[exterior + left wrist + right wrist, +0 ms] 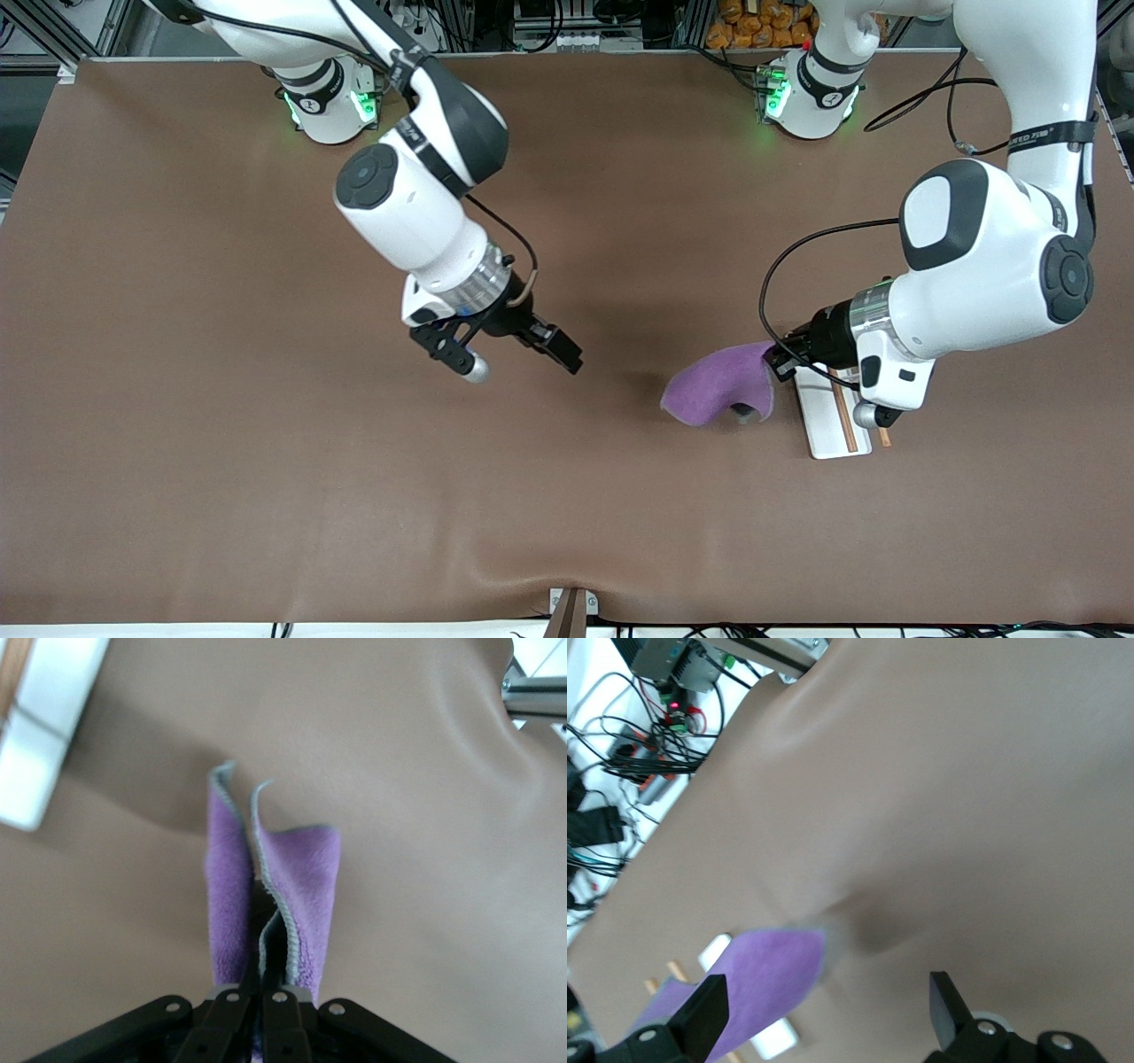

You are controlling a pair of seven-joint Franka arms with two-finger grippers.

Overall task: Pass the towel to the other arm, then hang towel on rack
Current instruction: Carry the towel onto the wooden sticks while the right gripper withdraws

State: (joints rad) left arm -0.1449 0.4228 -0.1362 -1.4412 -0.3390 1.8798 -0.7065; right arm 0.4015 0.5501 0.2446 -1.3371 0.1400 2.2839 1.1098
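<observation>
Table [266, 496]: brown, with my two arms reaching over it from their bases
Left gripper [781, 358]: mine, clenched on one end of the towel, hanging over the rack's end that is farther from the front camera
Right gripper [523, 359]: mine, jaws spread wide with nothing between them, over bare table toward the right arm's end, well apart from the towel
Towel [719, 385]: purple, pinched at its upper end between my left fingers [257, 1014]; it droops away from them toward the middle of the table, folded along its length so the grey hem shows, its low end well above the table
Rack [831, 415]: white base with two thin wooden rods, just beside the towel and partly under my left wrist
Risk, snag: I judge the hanging end could drag on the table or catch the rack's base when I swing it across, if I bring it too low
Risk, miss: the cloth is folded double and floppy, so it may bunch on one rod and slide off
Risk, knock: my left wrist sits high above the rack; a careless move down could shove it
Risk, grip: only an edge is pinched, so a quick move might shake it loose
</observation>
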